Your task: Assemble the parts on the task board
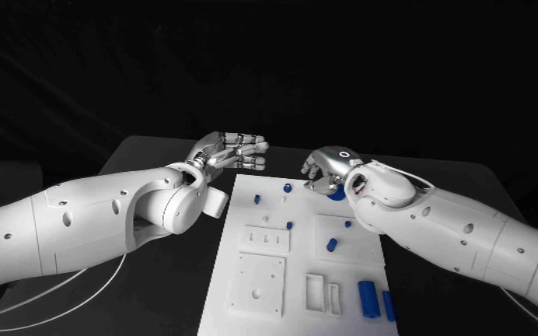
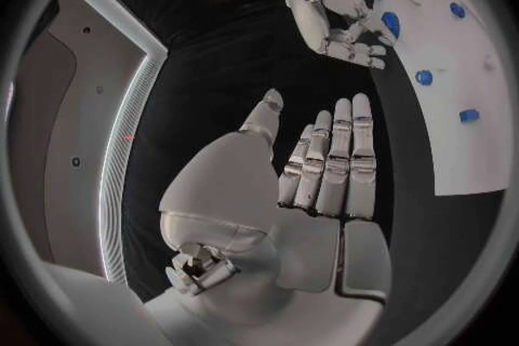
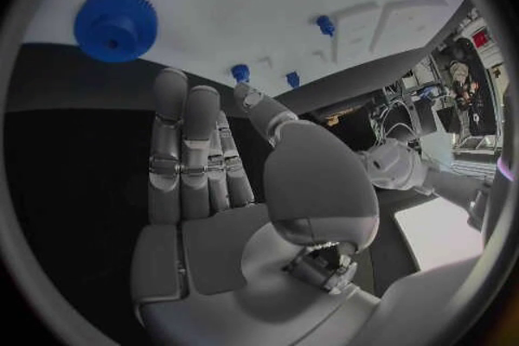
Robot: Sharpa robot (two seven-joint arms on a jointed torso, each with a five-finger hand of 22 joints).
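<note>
**Right hand over the gear at the board's far edge**

I take the task board (image 1: 294,274) as my landmark. Nearest me on it lie two blue bars (image 1: 367,298) by its near right corner, long axes running near to far, beside two white slotted blocks (image 1: 315,289). Toward the middle I count one oblong blue part (image 1: 332,244). Farther on, I see four small blue pegs (image 1: 287,188) standing in the board.

At the board's far right edge sits the single blue gear (image 3: 115,23). My right hand (image 1: 326,168) hovers just above it, fingers bent and released, holding nothing; in the right wrist view the gear lies just beyond the fingertips (image 3: 171,85). The right hand is clearly the nearer one.

My left hand (image 1: 233,152) hangs over the desk (image 1: 146,153) just off the board's far left corner, fingers together but gripping nothing.
</note>
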